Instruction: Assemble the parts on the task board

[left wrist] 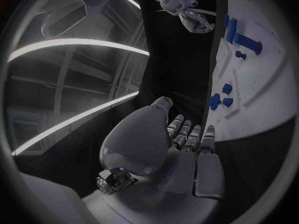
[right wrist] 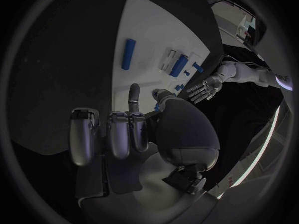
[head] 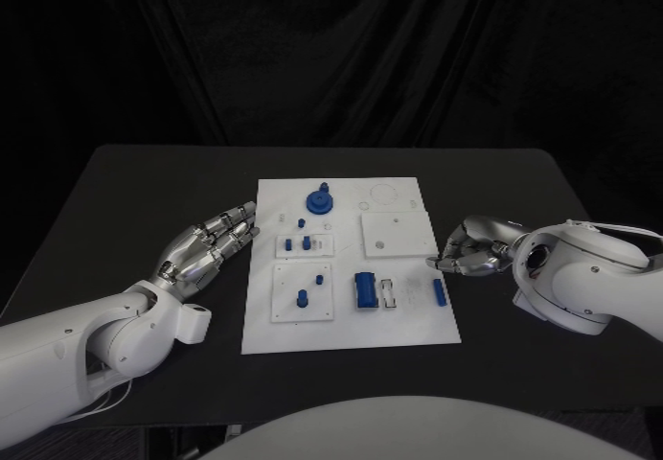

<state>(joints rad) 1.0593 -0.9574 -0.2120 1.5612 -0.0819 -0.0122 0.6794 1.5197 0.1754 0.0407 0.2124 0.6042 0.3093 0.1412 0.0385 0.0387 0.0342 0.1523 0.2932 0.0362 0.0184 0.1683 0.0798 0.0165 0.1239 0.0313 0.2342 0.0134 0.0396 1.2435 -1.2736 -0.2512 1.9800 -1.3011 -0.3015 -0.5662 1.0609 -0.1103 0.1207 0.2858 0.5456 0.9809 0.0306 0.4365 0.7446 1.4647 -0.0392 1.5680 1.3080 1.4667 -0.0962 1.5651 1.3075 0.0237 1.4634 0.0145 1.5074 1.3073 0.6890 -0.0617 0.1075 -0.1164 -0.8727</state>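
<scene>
The black desk (head: 138, 192) is a matte, flat, dark slab with rounded far corners. At its middle lies the task board (head: 262, 331), a smooth white rectangular plate carrying several raised white square tiles.

The left hand (head: 210, 244), silver and metallic with segmented fingers, is held above the desk just beside the board's left edge, fingers stretched out and slightly apart, holding nothing. The left wrist view shows its rounded palm back and the fingertips close to the board's edge.

The right hand (head: 472, 247) sits at the board's right edge, by the upper right tile. In the head view its fingers look curled inward; the right wrist view shows most fingers (right wrist: 118, 134) folded down and one extended toward the board, with nothing visibly between them.

Among the parts, a round, gear-like blue disc (head: 319, 201) with a knob stands near the board's far edge. A blocky blue piece (head: 365, 289) sits near the front, and a slim blue bar (head: 440, 292) lies near the right edge; the right wrist view shows it as a smooth rod (right wrist: 129, 53). Small blue pegs (head: 297, 245) stand on the left tiles.
</scene>
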